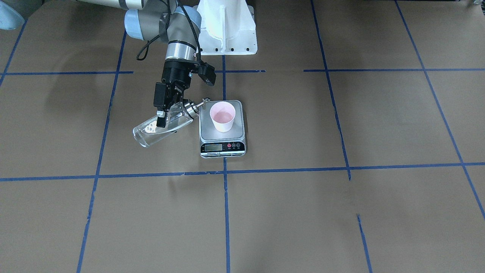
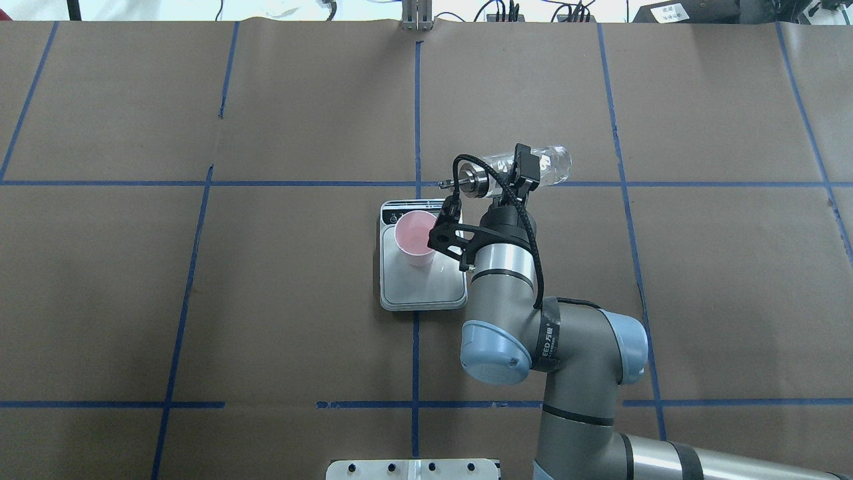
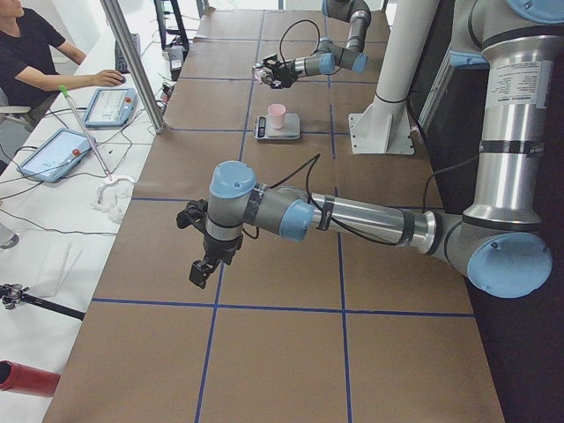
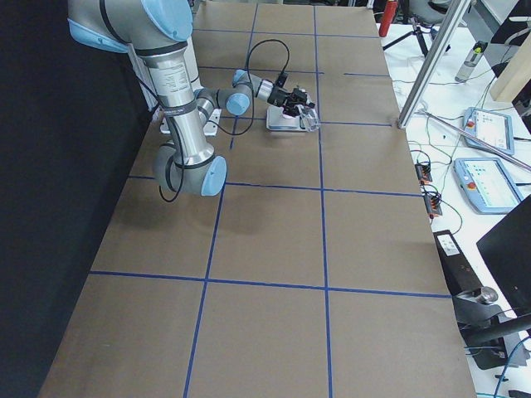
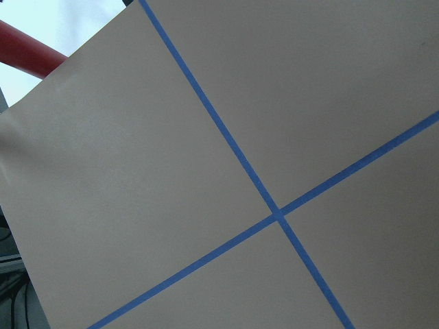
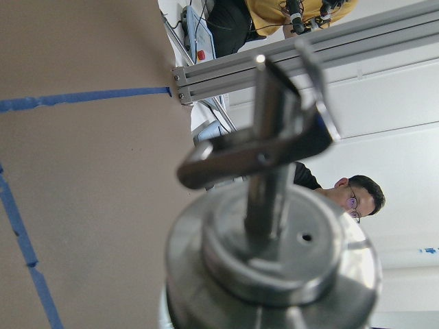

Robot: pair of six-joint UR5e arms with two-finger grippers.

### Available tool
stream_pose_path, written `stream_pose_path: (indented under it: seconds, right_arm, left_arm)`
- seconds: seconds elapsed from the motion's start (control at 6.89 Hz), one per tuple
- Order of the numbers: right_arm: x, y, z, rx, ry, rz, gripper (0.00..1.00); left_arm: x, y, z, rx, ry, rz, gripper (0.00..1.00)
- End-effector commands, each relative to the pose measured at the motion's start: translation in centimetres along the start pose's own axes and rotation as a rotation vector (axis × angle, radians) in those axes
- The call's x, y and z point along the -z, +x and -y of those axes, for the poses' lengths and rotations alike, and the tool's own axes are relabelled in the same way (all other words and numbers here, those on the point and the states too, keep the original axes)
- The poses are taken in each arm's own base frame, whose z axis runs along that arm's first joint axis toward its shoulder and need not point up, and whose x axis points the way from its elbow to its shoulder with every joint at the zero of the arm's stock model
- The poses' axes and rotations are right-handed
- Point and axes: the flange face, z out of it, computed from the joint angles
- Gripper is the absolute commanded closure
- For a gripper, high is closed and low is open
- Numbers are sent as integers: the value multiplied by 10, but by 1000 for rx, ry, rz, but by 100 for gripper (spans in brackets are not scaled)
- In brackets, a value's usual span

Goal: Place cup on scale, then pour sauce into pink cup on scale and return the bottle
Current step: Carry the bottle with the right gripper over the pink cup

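Two arms: only the right one is by the scale (image 1: 222, 146).
Right gripper (image 1: 161, 116): closed around the middle of the bottle (image 1: 178, 118), holding it up off the table (image 1: 341, 212).
Bottle place: just beside the cup (image 1: 222, 116).
Bottle direction: it lies almost flat; its spout (image 1: 204, 101) points at the cup's rim and its glass bottom points away.
Cup: upright on the scale's steel top.
Left gripper (image 3: 203, 270): well apart from the scale; I cannot tell if it is open or closed.

Brown table cover (image 5: 137, 137), blue tape lines (image 5: 278, 216) crossing, red bar (image 5: 27, 51) at top-left
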Motion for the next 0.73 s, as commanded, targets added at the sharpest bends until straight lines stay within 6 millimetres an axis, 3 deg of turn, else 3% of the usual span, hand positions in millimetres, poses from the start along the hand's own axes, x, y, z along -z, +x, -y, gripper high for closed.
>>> stream_pose_path:
  seconds: [0.0, 0.29, 0.58]
  right_arm:
    - [3, -10, 3, 105, 9, -54, 100]
    - [-2, -15, 0, 286, 1, -154, 100]
    - [1, -19, -3, 313, 5, -181, 100]
  left_arm:
    - [-1, -2, 2, 28, 8, 2, 0]
    - [-2, -2, 1, 25, 7, 3, 0]
    - [-1, -2, 3, 24, 10, 4, 0]
